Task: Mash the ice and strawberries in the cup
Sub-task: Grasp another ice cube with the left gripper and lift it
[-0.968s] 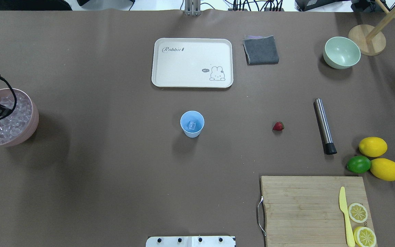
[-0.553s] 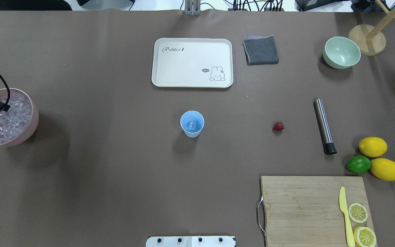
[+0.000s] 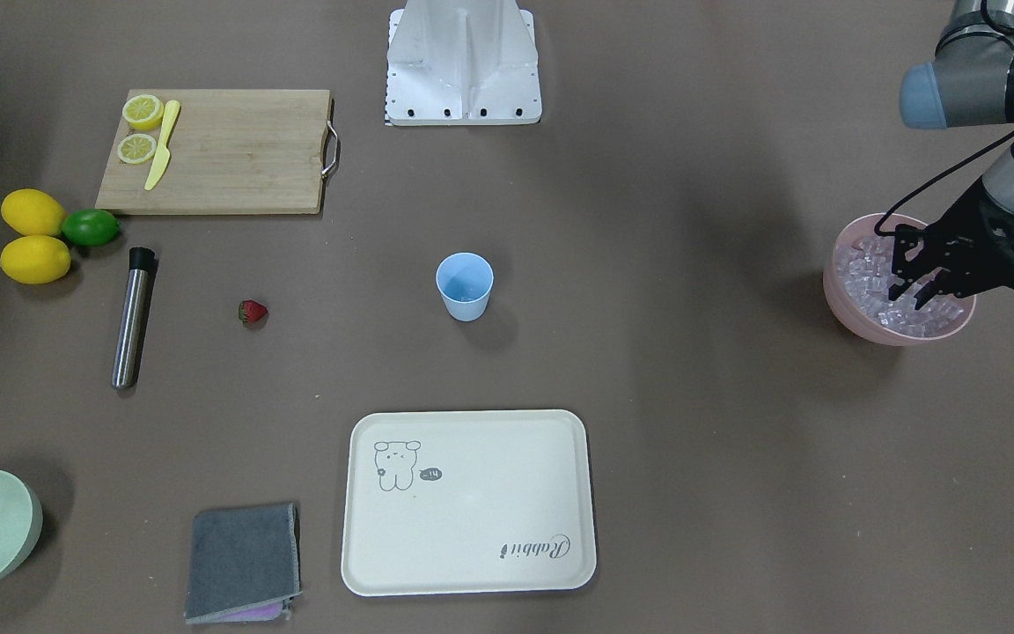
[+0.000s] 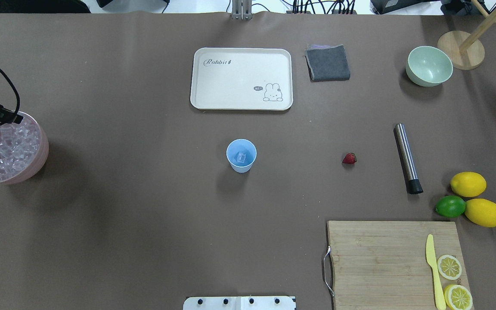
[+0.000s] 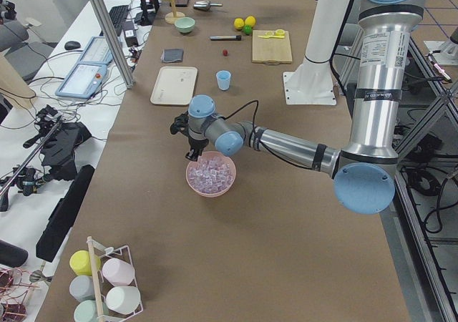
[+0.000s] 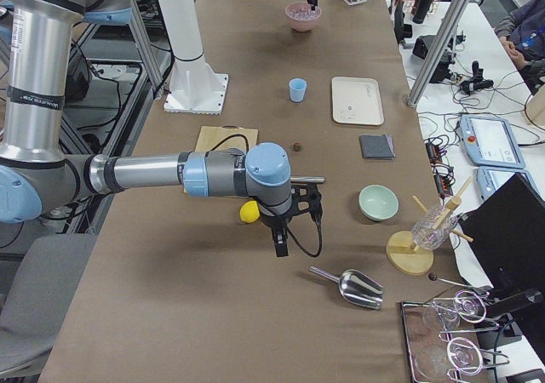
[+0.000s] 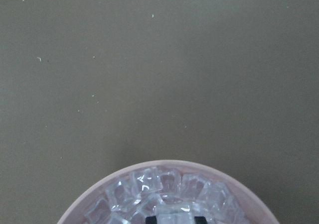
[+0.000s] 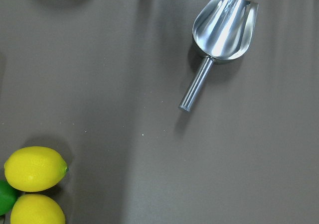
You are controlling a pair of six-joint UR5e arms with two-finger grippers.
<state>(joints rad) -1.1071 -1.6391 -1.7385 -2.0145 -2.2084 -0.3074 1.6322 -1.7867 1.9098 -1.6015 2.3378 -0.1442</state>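
The light-blue cup [image 4: 241, 155] stands mid-table with one clear ice cube [image 4: 241, 158] inside. To its right the small red strawberry [image 4: 349, 159] lies on the table. At the table's left edge a pink bowl [image 4: 43, 148] is heaped with ice [image 4: 2, 148]. My left gripper [image 3: 912, 295] hangs just over that bowl. The left wrist view shows an ice cube [image 7: 175, 217] between its dark fingertips, so it is shut on it. My right gripper [image 6: 281, 245] shows only in the exterior right view, beside the lemons; it is empty, and I cannot tell whether it is open or shut.
A steel muddler [image 4: 407, 157] lies right of the strawberry. Two lemons [image 4: 468, 184] and a lime [image 4: 450, 206] sit beside a cutting board [image 4: 381, 258] with a yellow knife. A tray [image 4: 241, 78], grey cloth [image 4: 327, 63], green bowl [image 4: 429, 65] and scoop [image 8: 222, 30] are further off.
My left gripper has risen out of the ice bowl and shifted toward the table's far side. Nothing else moved.
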